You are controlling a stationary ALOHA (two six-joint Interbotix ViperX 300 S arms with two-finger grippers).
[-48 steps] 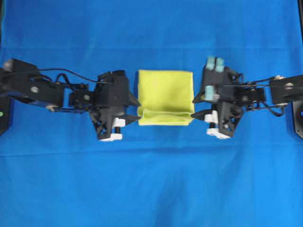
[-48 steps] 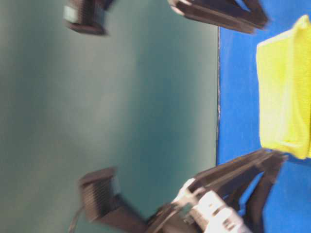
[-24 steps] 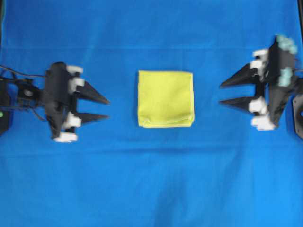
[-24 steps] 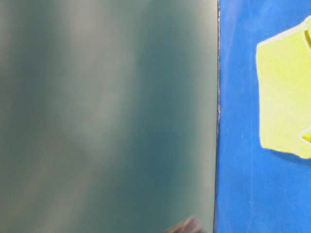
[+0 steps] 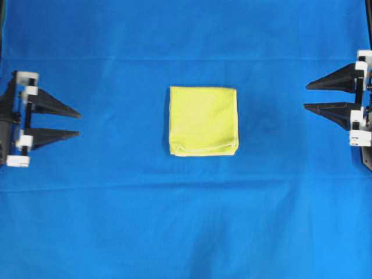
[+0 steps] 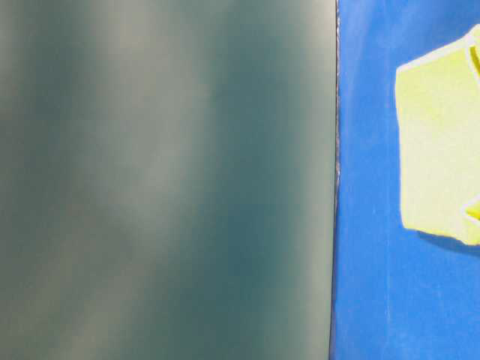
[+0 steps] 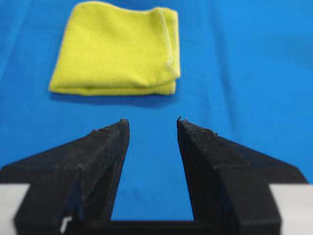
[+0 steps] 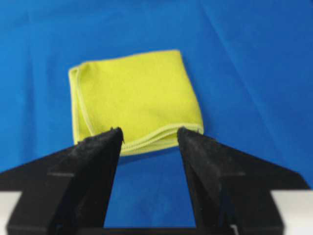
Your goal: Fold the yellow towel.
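The yellow towel [image 5: 203, 121] lies folded into a small square in the middle of the blue cloth, its pale hems stacked along the near edge. It also shows in the table-level view [image 6: 442, 142], in the left wrist view [image 7: 117, 49] and in the right wrist view [image 8: 134, 100]. My left gripper [image 5: 78, 124] is open and empty at the far left edge, well away from the towel; its jaws stand apart in the left wrist view [image 7: 150, 120]. My right gripper [image 5: 307, 96] is open and empty at the far right edge, jaws apart in the right wrist view [image 8: 149, 130].
A blue cloth [image 5: 186, 221] covers the whole table. The table-level view is mostly a blurred grey-green backdrop [image 6: 165, 180] beside the cloth's edge.
Both grippers let go of the towel's near corners and drew back outward to the left and right edges. The towel's near edge settled flat and the towel stays folded in place.
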